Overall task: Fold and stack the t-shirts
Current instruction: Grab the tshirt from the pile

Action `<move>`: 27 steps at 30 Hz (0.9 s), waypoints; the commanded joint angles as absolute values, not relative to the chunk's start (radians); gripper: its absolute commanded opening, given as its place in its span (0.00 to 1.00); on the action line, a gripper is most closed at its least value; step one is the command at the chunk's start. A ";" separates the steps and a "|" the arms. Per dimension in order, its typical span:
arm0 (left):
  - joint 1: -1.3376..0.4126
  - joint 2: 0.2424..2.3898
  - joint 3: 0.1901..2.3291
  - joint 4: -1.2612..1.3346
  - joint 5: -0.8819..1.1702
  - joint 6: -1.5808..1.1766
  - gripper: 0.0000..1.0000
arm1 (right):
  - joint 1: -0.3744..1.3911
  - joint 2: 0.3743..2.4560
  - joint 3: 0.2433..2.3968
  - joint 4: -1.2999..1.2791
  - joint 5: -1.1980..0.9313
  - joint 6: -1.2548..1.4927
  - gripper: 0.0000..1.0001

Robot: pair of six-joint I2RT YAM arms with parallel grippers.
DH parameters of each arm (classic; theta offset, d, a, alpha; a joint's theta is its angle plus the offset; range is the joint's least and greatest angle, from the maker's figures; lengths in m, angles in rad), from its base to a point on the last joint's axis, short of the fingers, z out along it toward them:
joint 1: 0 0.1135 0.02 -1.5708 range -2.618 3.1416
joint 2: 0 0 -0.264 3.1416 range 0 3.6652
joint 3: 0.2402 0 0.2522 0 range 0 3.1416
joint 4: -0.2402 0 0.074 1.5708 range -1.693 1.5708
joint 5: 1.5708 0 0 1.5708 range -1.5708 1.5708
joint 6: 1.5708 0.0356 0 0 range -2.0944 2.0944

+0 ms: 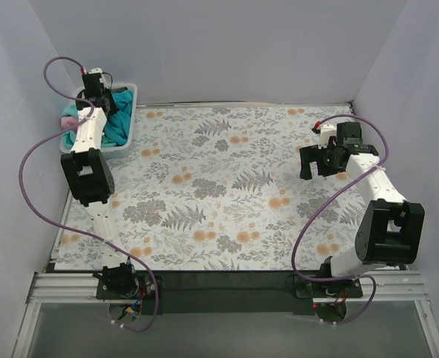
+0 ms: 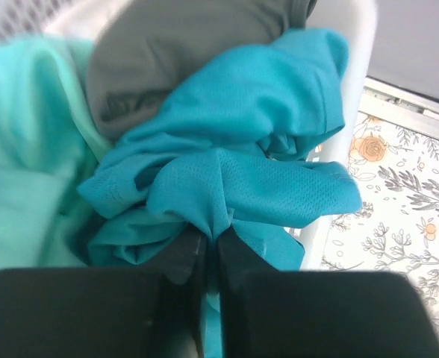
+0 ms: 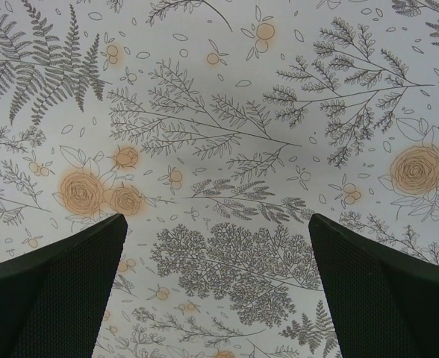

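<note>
The t-shirts lie bunched in a white basket [image 1: 127,134] at the table's far left corner. A teal-blue shirt [image 2: 234,142] lies on top, a dark grey one [image 2: 175,52] behind it and a mint-green one [image 2: 25,149] to its left. In the top view a bit of pink cloth [image 1: 68,119] shows at the basket's left side. My left gripper [image 2: 212,239] reaches into the basket, shut on a pinched fold of the teal-blue shirt. My right gripper [image 3: 216,224] hovers open over the bare floral cover on the right, holding nothing.
The basket's white wall [image 2: 346,149] runs along the right of the left wrist view, with the floral table cover [image 2: 406,201] beyond it. White booth walls close in on the left, back and right of the table [image 1: 219,186]. Purple cables loop off both arms.
</note>
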State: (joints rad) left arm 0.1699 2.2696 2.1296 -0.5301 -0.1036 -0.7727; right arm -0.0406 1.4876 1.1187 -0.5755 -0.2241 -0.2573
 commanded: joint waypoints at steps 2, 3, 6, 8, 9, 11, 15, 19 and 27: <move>0.179 2.206 2.253 -0.515 -0.087 -0.778 0.00 | -0.040 1.488 1.164 -0.554 -0.256 -0.239 0.98; 0.179 2.195 2.263 -0.512 -0.081 -0.776 0.00 | -0.040 1.486 1.166 -0.554 -0.256 -0.239 0.98; 0.184 2.145 2.287 -0.489 -0.069 -0.759 0.00 | -0.040 1.477 1.167 -0.554 -0.264 -0.238 0.98; 0.190 2.094 2.281 -0.442 -0.075 -0.764 0.00 | -0.040 1.471 1.169 -0.555 -0.268 -0.235 0.98; 0.193 2.077 2.280 -0.425 -0.077 -0.768 0.00 | -0.040 1.467 1.167 -0.555 -0.271 -0.235 0.98; 0.202 2.053 2.281 -0.382 -0.072 -0.778 0.00 | -0.040 1.462 1.163 -0.554 -0.275 -0.235 0.98; 0.210 1.991 2.298 -0.310 -0.054 -0.801 0.00 | -0.040 1.447 1.163 -0.554 -0.278 -0.233 0.98; 0.210 1.930 2.283 -0.168 -0.022 -0.824 0.00 | -0.040 1.434 1.160 -0.554 -0.279 -0.233 0.98; 0.210 1.853 2.272 0.093 0.095 -0.876 0.00 | -0.040 1.424 1.161 -0.552 -0.281 -0.232 0.98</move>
State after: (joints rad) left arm 0.2100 1.9404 2.2433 -0.0872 0.0242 -0.8467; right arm -0.0406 1.4559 1.1278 -0.5735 -0.2649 -0.2390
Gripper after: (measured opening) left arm 0.031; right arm 0.984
